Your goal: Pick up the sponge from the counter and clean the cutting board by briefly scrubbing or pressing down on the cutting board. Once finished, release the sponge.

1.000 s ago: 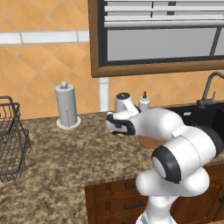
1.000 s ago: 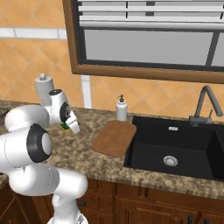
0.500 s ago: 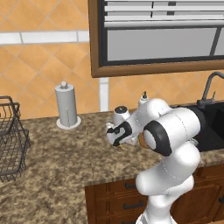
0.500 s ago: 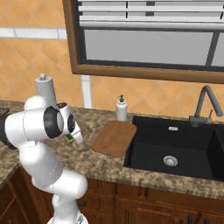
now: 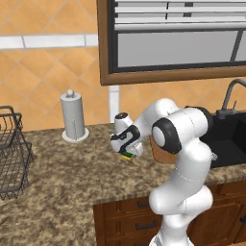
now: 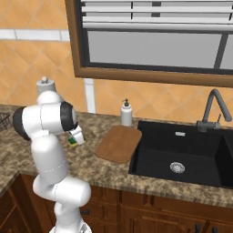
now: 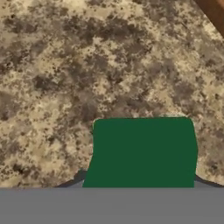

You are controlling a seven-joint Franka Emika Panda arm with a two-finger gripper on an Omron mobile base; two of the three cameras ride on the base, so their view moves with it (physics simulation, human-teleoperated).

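The gripper is closed on the sponge, holding it above the speckled granite counter, with the green layer and yellow base showing under the hand. In the hand view the sponge's green face sits between the fingers over bare granite. The cutting board lies flat on the counter to the right of the sponge, just left of the black sink, near a soap dispenser.

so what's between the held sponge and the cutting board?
Just bare counter. The right base view shows a speckled stretch between the sponge in the gripper and the cutting board.
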